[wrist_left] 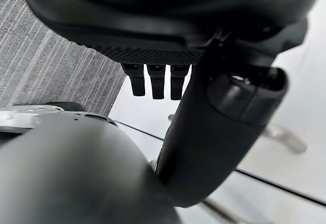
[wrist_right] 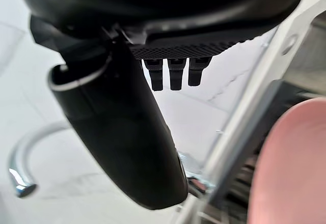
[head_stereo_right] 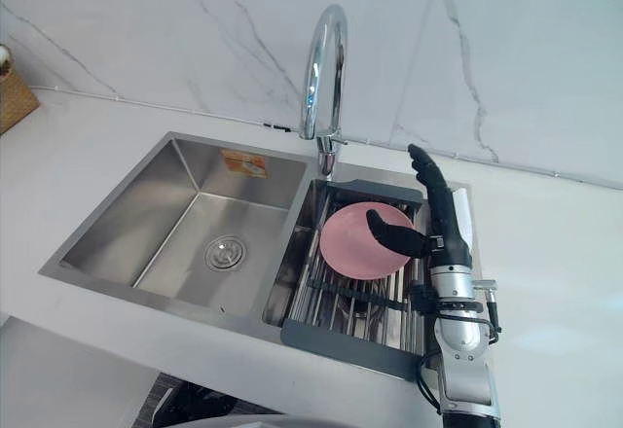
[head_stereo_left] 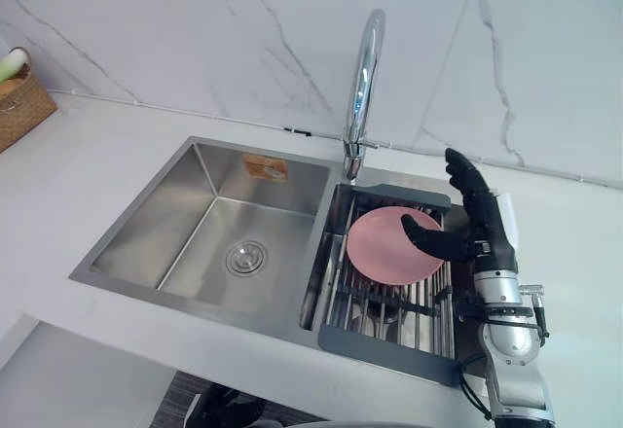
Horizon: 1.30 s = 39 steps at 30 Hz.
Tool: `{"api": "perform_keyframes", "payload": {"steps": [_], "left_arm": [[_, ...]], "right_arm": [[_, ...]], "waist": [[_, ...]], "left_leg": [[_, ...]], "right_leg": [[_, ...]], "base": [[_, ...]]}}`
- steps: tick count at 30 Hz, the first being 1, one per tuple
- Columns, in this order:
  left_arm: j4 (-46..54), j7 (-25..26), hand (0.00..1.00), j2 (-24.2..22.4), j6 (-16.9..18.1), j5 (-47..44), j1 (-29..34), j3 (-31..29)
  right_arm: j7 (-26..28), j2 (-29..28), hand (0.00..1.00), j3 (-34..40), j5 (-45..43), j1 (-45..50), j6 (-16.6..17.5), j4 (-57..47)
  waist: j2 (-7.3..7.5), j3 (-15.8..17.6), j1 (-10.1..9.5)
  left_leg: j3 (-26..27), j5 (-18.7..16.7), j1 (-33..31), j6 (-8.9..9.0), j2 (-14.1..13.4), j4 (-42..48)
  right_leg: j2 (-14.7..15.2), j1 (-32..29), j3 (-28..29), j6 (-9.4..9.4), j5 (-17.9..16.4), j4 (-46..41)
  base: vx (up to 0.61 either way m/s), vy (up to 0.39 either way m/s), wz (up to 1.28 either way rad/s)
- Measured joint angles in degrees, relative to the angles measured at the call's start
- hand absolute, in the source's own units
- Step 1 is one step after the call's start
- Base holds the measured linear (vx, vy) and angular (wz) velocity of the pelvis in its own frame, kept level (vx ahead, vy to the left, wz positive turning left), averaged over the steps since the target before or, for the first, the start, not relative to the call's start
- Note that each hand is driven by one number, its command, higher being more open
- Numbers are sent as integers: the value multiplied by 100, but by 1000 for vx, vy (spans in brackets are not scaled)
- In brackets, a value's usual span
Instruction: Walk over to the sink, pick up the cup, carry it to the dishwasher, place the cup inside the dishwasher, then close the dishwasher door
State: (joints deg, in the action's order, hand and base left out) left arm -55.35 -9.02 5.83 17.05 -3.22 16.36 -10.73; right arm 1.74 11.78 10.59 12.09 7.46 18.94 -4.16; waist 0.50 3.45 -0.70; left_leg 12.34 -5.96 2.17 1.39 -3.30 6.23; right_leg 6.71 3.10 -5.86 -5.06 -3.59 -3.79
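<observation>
Your right hand (head_stereo_left: 485, 226), fingers straight and gripping nothing, hovers over the pink plate (head_stereo_left: 382, 251) in the rack (head_stereo_left: 389, 353) at 3 o'clock of the sink (head_stereo_left: 209, 233). White counter (head_stereo_left: 88, 160), marble wall (head_stereo_left: 175, 19). Your left hand (wrist_left: 153, 30): fingers straight, empty.

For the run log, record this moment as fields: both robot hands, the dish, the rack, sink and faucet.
right robot hand: open, fingers straight, thumb stretched across the plate's right edge; contact cannot be told
left robot hand: open, holding nothing, above grey floor
pink plate: leaning in the dish rack
dish rack: in the right basin
sink: two basins; the left one shows a drain and a sticker
faucet: behind the divider
</observation>
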Motion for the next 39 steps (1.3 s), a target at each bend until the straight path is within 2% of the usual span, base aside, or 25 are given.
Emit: {"api": "perform_keyframes", "payload": {"steps": [6,10,14,17,20,26,34,38,39], "left_arm": [[-136,-4,90,54,-53,0,4,5],[-134,-11,90,79,-57,0,6,5],[-134,-11,90,105,-70,0,7,5],[-133,-10,90,126,-99,-1,10,5],[-130,-9,90,131,-136,-7,11,5],[-116,-10,90,142,-175,-19,8,4],[-56,-12,90,145,-227,-42,7,3],[10,-10,90,145,-250,-69,4,4],[30,-3,90,145,-292,-83,4,4]], "right_arm": [[612,560,90,2,610,110,-28,181],[953,789,90,-3,763,217,-23,181],[1120,910,90,-7,871,223,18,180],[1131,1025,90,-8,1241,222,180,180],[798,1126,90,-46,1760,215,316,181],[147,1158,90,-258,2353,148,375,362],[-71,1151,90,-513,2688,-114,290,839],[-183,1144,90,-609,2960,-237,199,1068],[-276,1144,30,-665,3088,-316,139,1161]], "waist": [[12,8,161],[36,16,183],[87,48,207],[101,50,202],[102,49,192],[113,44,175],[134,50,126],[150,64,27],[154,72,11]], "left_leg": [[284,56,113,33,-45,-121],[418,88,115,21,-37,-122],[427,136,114,1,-21,-145],[420,177,114,-4,-9,-189],[403,182,110,-11,-2,-192],[269,201,29,-30,25,-192],[94,268,-58,-54,63,-201],[63,285,-72,-55,67,-204],[49,289,-75,-57,70,-203]], "right_leg": [[-86,-88,269,12,104,31],[-89,-118,399,9,263,177],[-77,-119,410,7,324,227],[-75,-125,403,2,364,282],[-70,-122,387,-2,368,282],[-47,-107,260,-15,378,318],[-12,-86,84,-15,377,330],[-8,-89,58,-15,377,325],[-5,-87,46,-15,376,321]], "base": [[-51,-3,-26],[-92,22,-16],[-86,5,-3],[-53,-9,1],[0,0,0],[2,-6,10],[-21,-3,12],[-26,-1,5],[0,0,0]]}}
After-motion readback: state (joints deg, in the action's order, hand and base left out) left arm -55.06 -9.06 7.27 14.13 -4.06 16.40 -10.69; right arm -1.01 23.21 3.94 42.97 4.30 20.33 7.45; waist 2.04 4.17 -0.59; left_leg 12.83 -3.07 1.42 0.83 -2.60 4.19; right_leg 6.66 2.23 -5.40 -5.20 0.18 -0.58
